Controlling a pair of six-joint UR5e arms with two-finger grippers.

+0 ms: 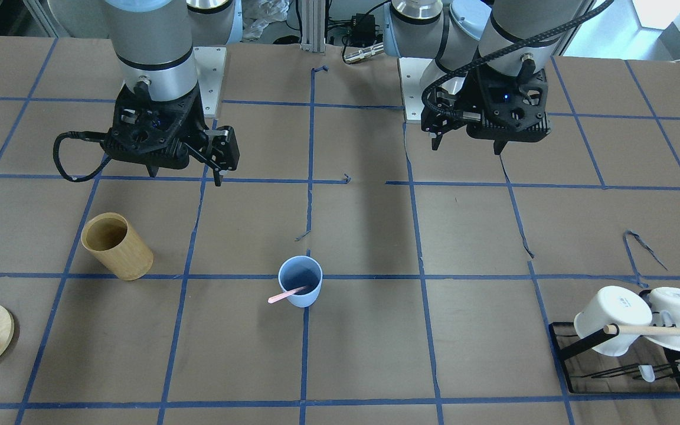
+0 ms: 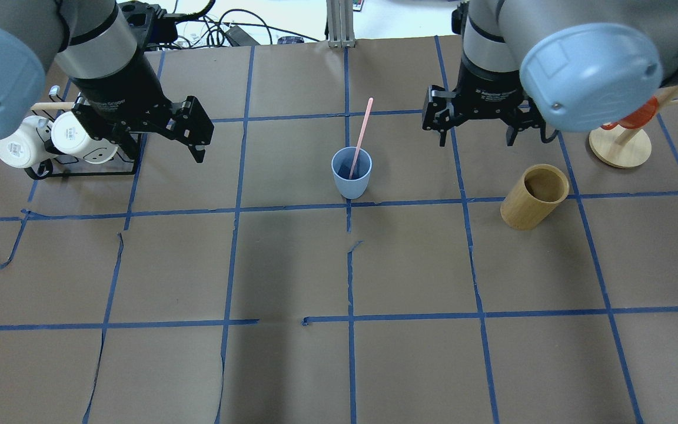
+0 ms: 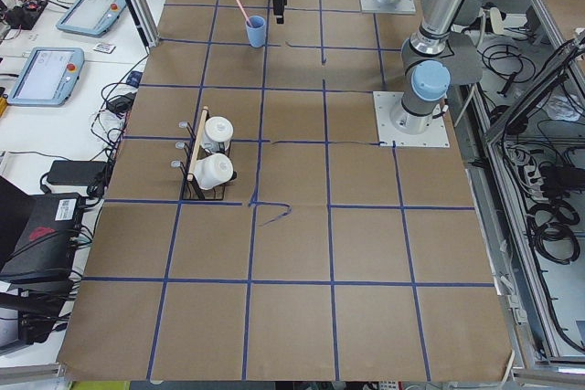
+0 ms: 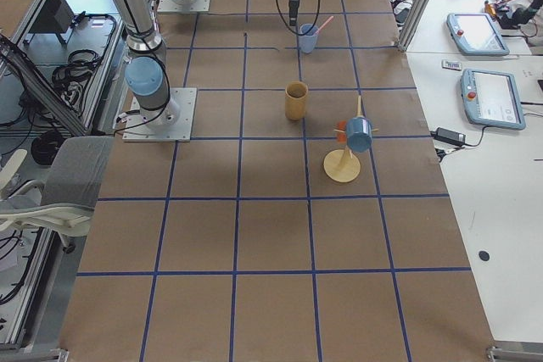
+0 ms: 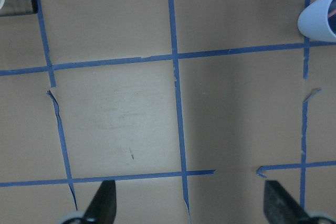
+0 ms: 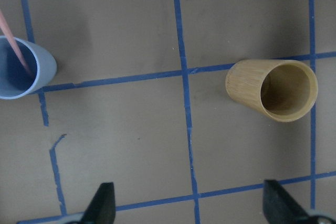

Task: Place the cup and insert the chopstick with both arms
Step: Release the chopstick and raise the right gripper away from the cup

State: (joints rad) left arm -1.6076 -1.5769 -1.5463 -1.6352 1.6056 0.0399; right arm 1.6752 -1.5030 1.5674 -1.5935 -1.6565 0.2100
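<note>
The pale blue cup (image 1: pixel 300 288) stands upright at the table's middle, on a blue tape line. It also shows in the overhead view (image 2: pixel 351 172) and at the edges of both wrist views (image 5: pixel 320 22) (image 6: pixel 21 69). The pink chopstick (image 1: pixel 285 294) leans inside it, its upper end sticking out over the rim (image 2: pixel 362 132). My left gripper (image 1: pixel 467 144) (image 5: pixel 189 205) is open and empty, above the table to the cup's left. My right gripper (image 1: pixel 186 174) (image 6: pixel 189 205) is open and empty, above the table between the cup and the bamboo cylinder.
A tan bamboo cylinder (image 2: pixel 534 196) stands on the right side, near the right gripper. A round wooden stand (image 2: pixel 620 144) with an orange piece is beyond it. A black wire rack (image 2: pixel 86 172) with white mugs and a wooden rod (image 1: pixel 659 330) sits on the left side.
</note>
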